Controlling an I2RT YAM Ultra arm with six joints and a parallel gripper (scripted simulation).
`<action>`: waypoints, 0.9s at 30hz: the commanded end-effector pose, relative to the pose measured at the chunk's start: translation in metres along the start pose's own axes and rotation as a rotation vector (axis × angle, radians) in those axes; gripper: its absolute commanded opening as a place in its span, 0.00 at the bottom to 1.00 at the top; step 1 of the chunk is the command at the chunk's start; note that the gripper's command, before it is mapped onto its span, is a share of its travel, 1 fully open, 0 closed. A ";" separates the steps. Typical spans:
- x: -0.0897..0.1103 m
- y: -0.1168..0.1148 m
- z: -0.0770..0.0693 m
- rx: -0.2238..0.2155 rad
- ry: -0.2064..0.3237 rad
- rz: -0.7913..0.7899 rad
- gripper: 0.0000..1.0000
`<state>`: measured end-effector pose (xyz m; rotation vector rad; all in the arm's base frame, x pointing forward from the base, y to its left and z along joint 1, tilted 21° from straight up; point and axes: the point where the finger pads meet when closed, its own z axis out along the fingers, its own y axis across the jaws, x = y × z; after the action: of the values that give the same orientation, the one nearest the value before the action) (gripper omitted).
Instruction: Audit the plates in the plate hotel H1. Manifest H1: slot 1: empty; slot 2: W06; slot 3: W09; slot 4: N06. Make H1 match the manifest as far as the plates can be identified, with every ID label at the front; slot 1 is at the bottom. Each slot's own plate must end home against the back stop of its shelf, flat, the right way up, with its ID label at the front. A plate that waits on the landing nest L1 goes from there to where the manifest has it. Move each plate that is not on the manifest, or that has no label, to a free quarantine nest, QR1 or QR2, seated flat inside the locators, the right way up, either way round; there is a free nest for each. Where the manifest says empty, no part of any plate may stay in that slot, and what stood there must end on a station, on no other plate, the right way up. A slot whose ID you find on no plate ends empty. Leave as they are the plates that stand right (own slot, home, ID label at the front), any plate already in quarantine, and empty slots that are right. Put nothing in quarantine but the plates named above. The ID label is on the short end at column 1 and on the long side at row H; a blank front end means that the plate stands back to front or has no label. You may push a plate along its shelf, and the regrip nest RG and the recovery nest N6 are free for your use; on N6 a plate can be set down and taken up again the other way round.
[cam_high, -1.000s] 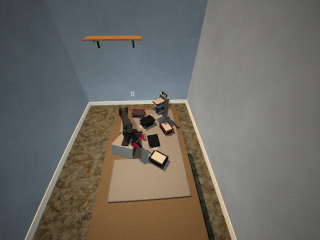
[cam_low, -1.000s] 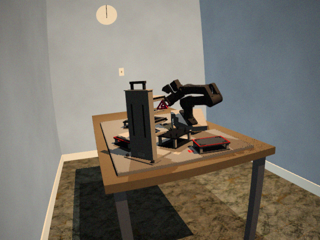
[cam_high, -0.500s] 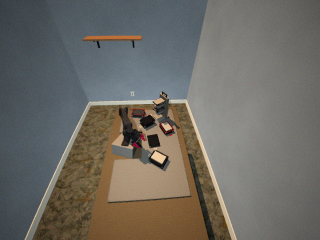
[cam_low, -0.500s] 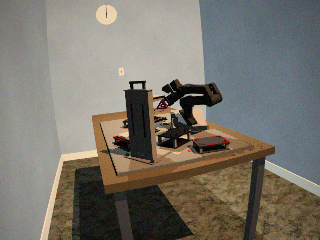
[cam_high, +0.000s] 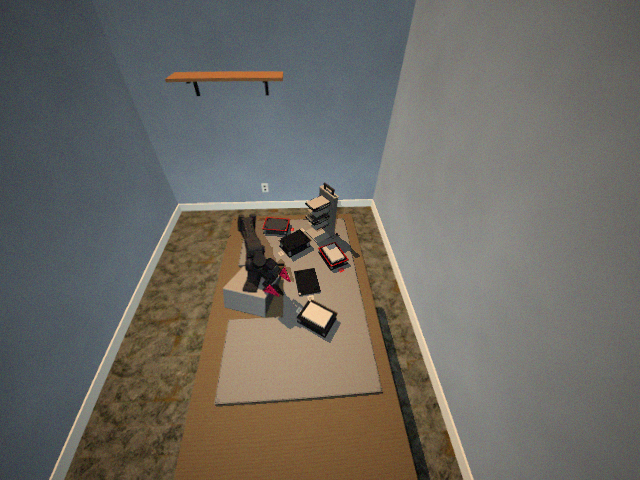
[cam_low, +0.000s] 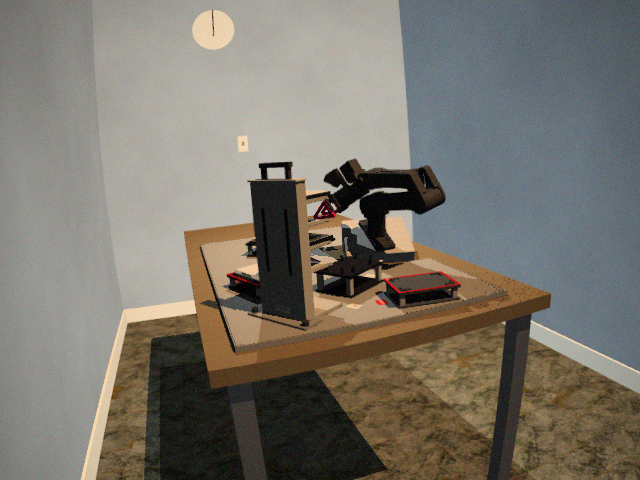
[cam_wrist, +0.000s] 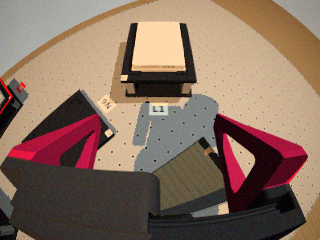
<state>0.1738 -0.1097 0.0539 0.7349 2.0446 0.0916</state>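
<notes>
The plate hotel H1 (cam_high: 323, 209) stands at the far right of the mat, and the exterior view shows it from behind (cam_low: 281, 248). Its shelves are too small to read any labels. A cream plate (cam_high: 316, 315) lies on a black nest near the front, and the wrist view shows it ahead of the fingers. Another cream plate (cam_high: 333, 253) sits in a red-rimmed quarantine nest. The other red-rimmed nest (cam_high: 276, 224) looks dark and bare, also in the exterior view (cam_low: 422, 285). My gripper (cam_high: 276, 281) (cam_wrist: 157, 120) hangs open and empty above the mat, near the arm's base.
A flat black nest (cam_high: 307, 281) lies just right of the gripper and shows in the wrist view (cam_wrist: 74, 116). A raised dark nest (cam_high: 295, 241) stands between the quarantine nests. The arm sits on a grey block (cam_high: 247, 299).
</notes>
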 end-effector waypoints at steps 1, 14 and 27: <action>0.002 0.000 0.004 0.007 -0.023 -0.011 1.00; -0.022 0.000 -0.010 0.009 -0.021 -0.003 1.00; -0.041 -0.001 -0.021 0.008 -0.017 0.001 1.00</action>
<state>0.1741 -0.1260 0.0858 0.7455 2.0281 0.0682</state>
